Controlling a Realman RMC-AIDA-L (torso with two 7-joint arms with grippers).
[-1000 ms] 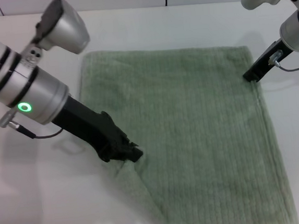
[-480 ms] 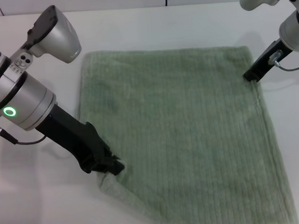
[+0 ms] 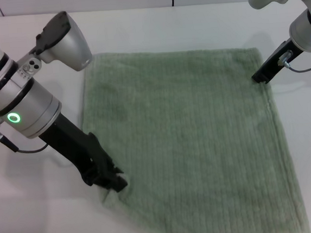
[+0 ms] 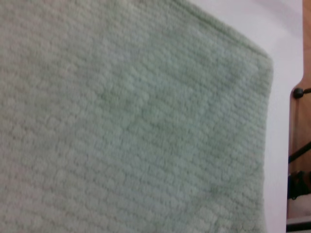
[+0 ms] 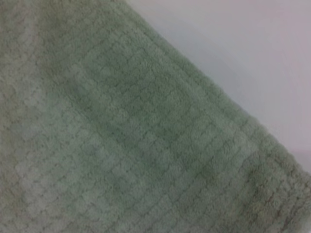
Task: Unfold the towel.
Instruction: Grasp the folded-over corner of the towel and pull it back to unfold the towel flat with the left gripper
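Green terry – you have one towel [image 3: 191, 146], nearly flat; left gripper [image 3: 113, 181] pinches its corner – right gripper [image 3: 261, 78] unclear.

Towel [image 3: 190, 140]: matt looped terry cloth (finely ribbed); table [image 3: 153, 26] smooth, faintly glossy white

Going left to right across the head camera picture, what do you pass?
Left claw at the towel's near-left edge → towel spread on the table → right claw at the towel's far-right corner.
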